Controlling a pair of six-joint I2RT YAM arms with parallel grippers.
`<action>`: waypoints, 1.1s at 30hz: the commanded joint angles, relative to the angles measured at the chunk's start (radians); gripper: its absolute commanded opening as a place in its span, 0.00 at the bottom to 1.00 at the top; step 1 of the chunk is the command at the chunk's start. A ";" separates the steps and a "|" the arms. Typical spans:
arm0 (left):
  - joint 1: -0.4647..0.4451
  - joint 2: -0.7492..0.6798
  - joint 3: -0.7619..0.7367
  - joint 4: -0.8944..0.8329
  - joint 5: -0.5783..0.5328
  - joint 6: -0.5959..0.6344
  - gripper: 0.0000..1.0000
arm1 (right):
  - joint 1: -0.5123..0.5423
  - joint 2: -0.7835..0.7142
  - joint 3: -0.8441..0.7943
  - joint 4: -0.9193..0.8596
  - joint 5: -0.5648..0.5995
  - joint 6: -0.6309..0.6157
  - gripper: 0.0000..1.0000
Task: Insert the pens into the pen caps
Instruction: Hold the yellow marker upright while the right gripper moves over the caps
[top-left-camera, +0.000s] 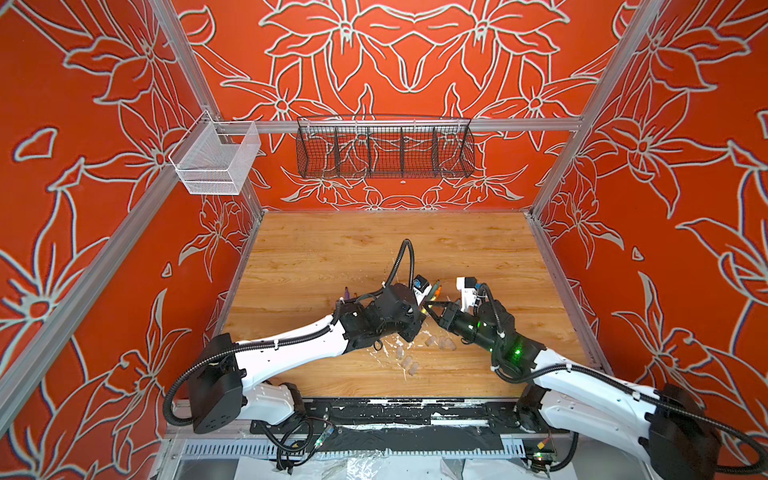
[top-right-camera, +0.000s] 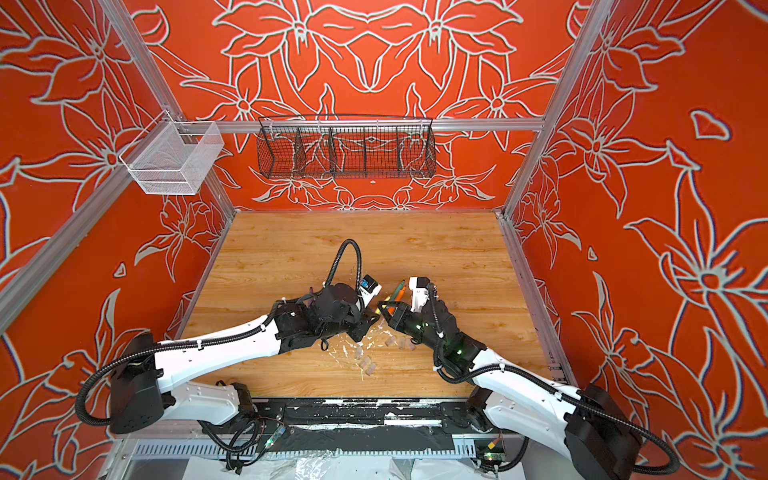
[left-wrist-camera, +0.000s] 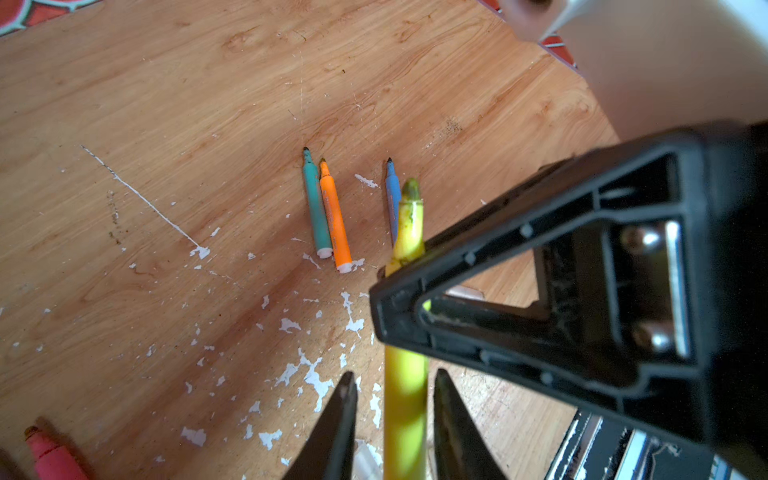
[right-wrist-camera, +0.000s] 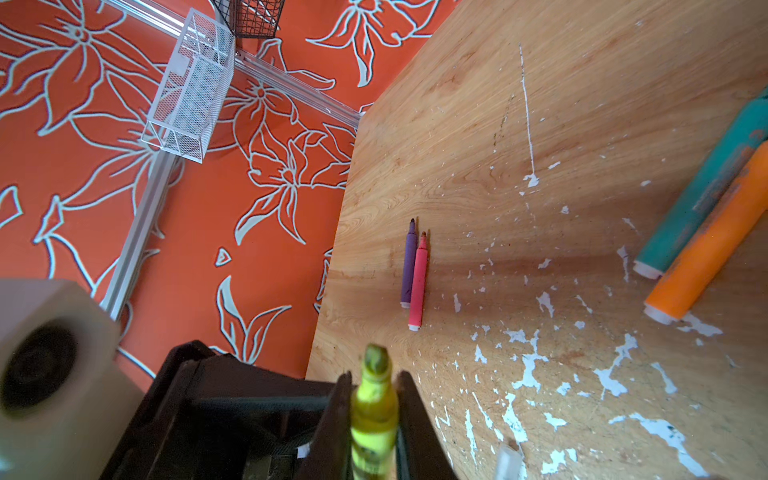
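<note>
- Right claw (right-wrist-camera: 374, 376): closed tight on the yellow pen (right-wrist-camera: 374, 415), with a finger pressed to each side of the barrel. The stained, bare tip projects past the fingertips.
- Left claw (left-wrist-camera: 395, 374): narrowly parted, one finger on either side of the same yellow pen. A gap shows on each side and no contact with the barrel is seen.
- Both claws meet nose to nose over the middle of the desk (top-left-camera: 374, 249) in both top views.
- Green pen (left-wrist-camera: 316, 208) and orange pen (left-wrist-camera: 334, 220): flat on the desk, side by side and touching. Their bare tips point the same way.
- Blue pen (left-wrist-camera: 392, 199): flat on the desk just beside that pair, partly hidden behind the yellow pen.
- Purple pen (right-wrist-camera: 408, 266) and pink pen (right-wrist-camera: 417, 286): flat and side by side with bare tips. They lie well apart from the other pens, on the left arm's side.
- Pen caps (top-left-camera: 446, 344): several clear caps lie loose on the desk, on the near side of the claws.
- White flecks (left-wrist-camera: 316, 378): scattered over the desk surface around the pens.
</note>
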 joint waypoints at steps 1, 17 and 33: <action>-0.004 0.017 -0.004 0.022 0.029 0.016 0.33 | 0.024 -0.011 -0.014 0.080 0.036 0.051 0.00; -0.004 0.047 0.006 0.016 0.010 0.023 0.24 | 0.042 -0.039 -0.045 0.106 0.073 0.065 0.00; 0.111 -0.061 -0.093 0.068 -0.167 -0.119 0.00 | 0.041 -0.096 0.110 -0.371 0.171 -0.119 0.57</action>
